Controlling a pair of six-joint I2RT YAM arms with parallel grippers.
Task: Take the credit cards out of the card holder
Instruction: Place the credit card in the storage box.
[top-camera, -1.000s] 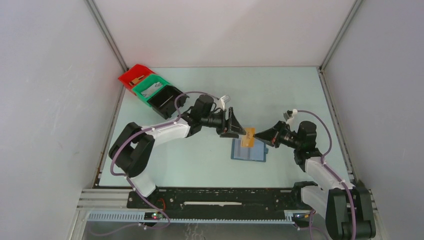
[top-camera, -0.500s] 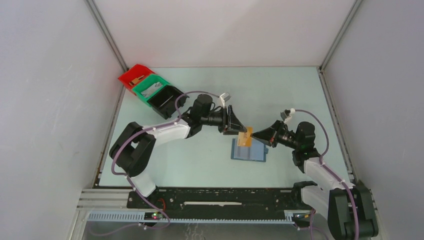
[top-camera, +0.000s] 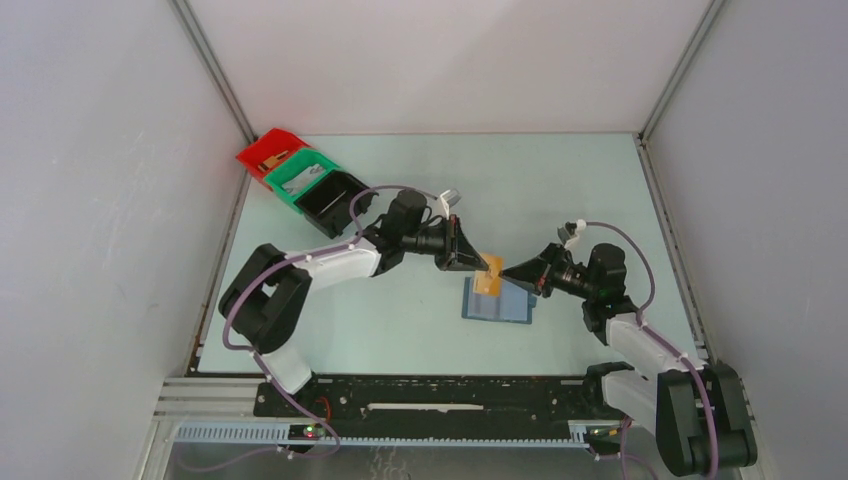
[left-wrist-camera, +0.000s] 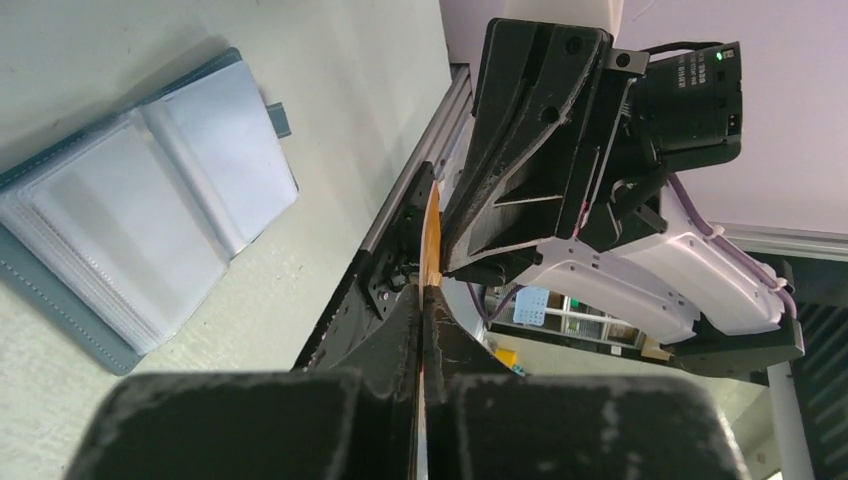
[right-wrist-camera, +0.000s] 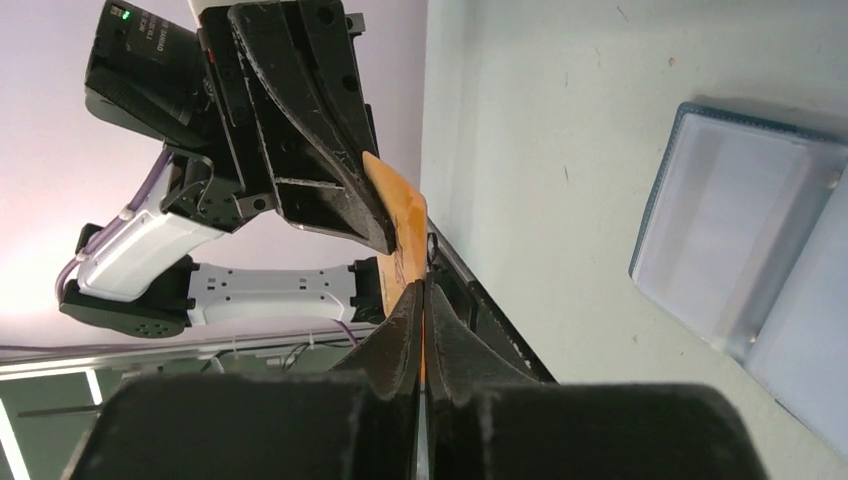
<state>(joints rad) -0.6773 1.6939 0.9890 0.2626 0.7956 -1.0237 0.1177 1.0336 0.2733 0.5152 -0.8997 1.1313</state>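
The left end effector (left-wrist-camera: 421, 300) has just closed on the thin orange rectangular card (top-camera: 489, 278), which the right end effector (right-wrist-camera: 422, 296) also pinches shut, above the open slate-blue folding card holder (top-camera: 498, 303) on the counter (top-camera: 400, 310); handover appears ready

**One card (top-camera: 489, 275), one holder (top-camera: 497, 305), three bins, two arms**

One orange card is in view. There is one blue holder, spread into two leaves of clear pockets. Three bins: one red (top-camera: 262, 150), one green (top-camera: 295, 176), one black (top-camera: 331, 199). Tan bits in the red bin are too small to count. Two arms: one left (top-camera: 330, 262), one right (top-camera: 640, 340).
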